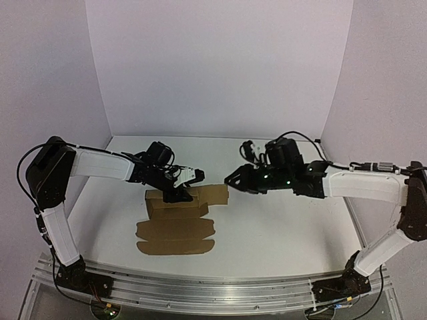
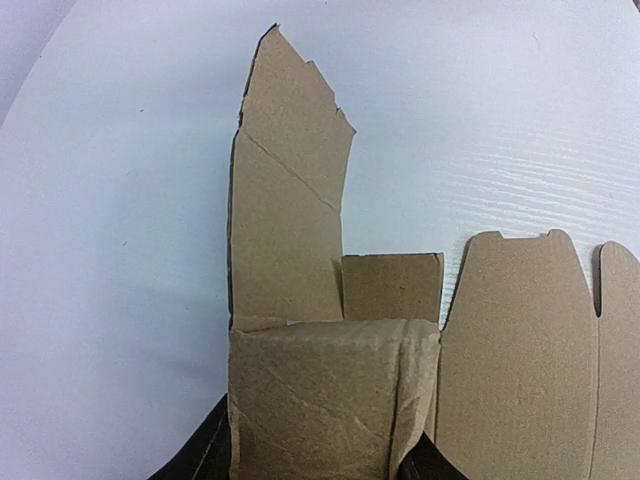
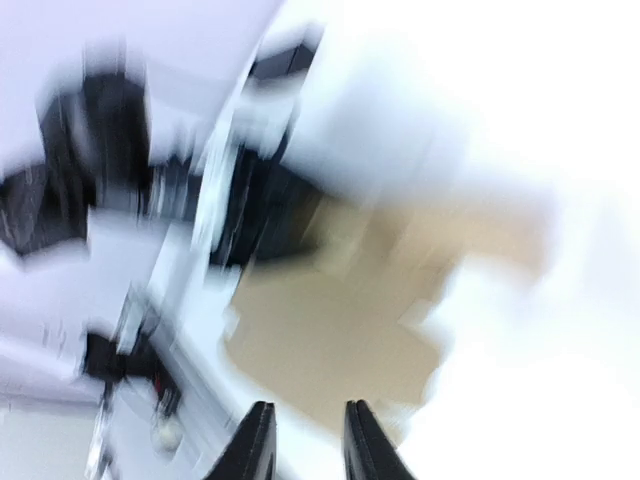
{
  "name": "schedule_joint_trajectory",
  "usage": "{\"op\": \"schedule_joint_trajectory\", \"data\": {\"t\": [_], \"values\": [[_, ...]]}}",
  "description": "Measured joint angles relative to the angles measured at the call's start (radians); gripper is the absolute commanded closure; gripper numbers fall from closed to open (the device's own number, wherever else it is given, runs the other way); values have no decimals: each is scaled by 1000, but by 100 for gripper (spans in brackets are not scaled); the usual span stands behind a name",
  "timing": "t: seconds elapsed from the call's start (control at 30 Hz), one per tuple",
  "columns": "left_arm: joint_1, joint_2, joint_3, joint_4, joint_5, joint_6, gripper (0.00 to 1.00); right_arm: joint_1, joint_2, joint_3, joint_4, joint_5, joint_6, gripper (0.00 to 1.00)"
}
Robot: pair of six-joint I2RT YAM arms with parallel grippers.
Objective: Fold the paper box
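Note:
The paper box (image 1: 175,230) is a brown die-cut sheet lying flat on the white table, its far side folded up into a low wall (image 1: 165,202). One flap (image 1: 215,195) sticks out to the right of that wall. My left gripper (image 1: 179,194) is shut on the folded wall (image 2: 330,400), with a black finger (image 2: 195,462) on each side of it. A tall jagged flap (image 2: 290,200) lies beyond the wall. My right gripper (image 1: 233,181) hangs above the table to the right of the box, open, with nothing between its fingers (image 3: 307,415). Its view of the box (image 3: 340,330) is blurred.
White walls close the table in at the back and on both sides. The metal rail (image 1: 213,290) with the arm bases runs along the near edge. The table surface (image 1: 287,227) to the right of the box is bare white.

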Motion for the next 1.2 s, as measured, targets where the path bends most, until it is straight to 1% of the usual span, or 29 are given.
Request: {"op": "schedule_joint_trajectory", "data": {"t": [0.07, 0.17, 0.3, 0.43, 0.53, 0.7, 0.83, 1.03, 1.13, 1.2], "values": [[0, 0, 0, 0, 2, 4, 59, -70, -34, -1, 4, 48, -31, 73], [0, 0, 0, -1, 5, 13, 59, -169, 27, 16, -2, 100, -95, 74], [0, 0, 0, -1, 8, 27, 60, -242, 251, 121, -25, 77, -164, 76], [0, 0, 0, -1, 8, 28, 60, -265, 474, 249, -38, -1, -212, 77], [0, 0, 0, -1, 8, 28, 60, -258, 562, 290, -36, -66, -220, 78], [0, 0, 0, 0, 7, 28, 60, -211, 603, 292, 4, -159, -228, 78], [0, 0, 0, -1, 7, 26, 60, -156, 602, 251, 125, -226, -223, 78], [0, 0, -2, 0, 6, 23, 60, -81, 575, 140, 203, -229, -223, 78], [0, 0, -2, 0, 6, 23, 60, -39, 561, 126, 215, -212, -224, 77], [0, 0, -2, 0, 7, 23, 60, -14, 556, 126, 221, -185, -224, 74]]}}
